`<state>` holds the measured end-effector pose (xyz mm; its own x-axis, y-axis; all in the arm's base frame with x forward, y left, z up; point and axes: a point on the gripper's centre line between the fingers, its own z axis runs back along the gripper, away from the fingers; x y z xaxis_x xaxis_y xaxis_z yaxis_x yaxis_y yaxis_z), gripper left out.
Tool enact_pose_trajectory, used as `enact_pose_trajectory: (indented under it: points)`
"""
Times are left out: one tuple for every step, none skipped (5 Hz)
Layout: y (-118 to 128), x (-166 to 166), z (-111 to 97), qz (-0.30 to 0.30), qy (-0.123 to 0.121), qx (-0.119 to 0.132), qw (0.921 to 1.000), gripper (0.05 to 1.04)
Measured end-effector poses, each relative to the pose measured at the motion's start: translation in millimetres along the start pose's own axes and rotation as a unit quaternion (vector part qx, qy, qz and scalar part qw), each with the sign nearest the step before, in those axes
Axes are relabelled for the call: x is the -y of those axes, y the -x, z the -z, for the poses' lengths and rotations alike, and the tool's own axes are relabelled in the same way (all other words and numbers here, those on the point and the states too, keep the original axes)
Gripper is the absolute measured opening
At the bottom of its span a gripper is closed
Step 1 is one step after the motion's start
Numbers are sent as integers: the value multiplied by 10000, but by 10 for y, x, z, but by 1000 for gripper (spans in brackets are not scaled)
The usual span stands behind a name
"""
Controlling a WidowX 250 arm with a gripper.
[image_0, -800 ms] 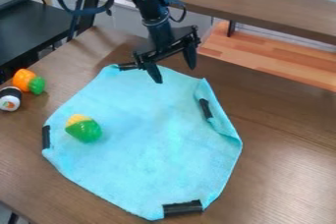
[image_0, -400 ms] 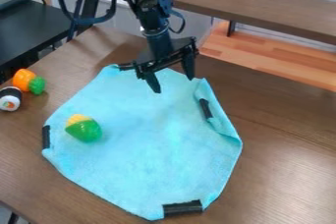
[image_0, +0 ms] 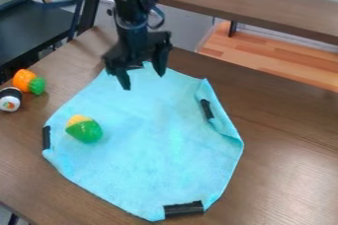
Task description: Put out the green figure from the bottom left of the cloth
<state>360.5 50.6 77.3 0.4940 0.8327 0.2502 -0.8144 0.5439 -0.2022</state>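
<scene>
Figure lies slantwise, yellow end upper-left.

no legible text, no readable label, brand, number or sign on anything in view

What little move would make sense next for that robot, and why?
Probably a move over toward the green and yellow toy, with the gripper kept open: the toy still sits on the left part of the blue cloth, while the open gripper hangs above the cloth's far edge.
</scene>
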Motion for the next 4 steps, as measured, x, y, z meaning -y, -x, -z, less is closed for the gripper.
enact_pose_trajectory:
  points:
    - [68, -239, -109, 29, -424, -50, 9991, 999]
    - [116, -492, -119, -59, -655, -216, 9976, 999]
    - [254, -700, 22, 185, -824, -243, 9961, 999]
    - [308, -806, 142, 317, -760, -37, 9966, 1000]
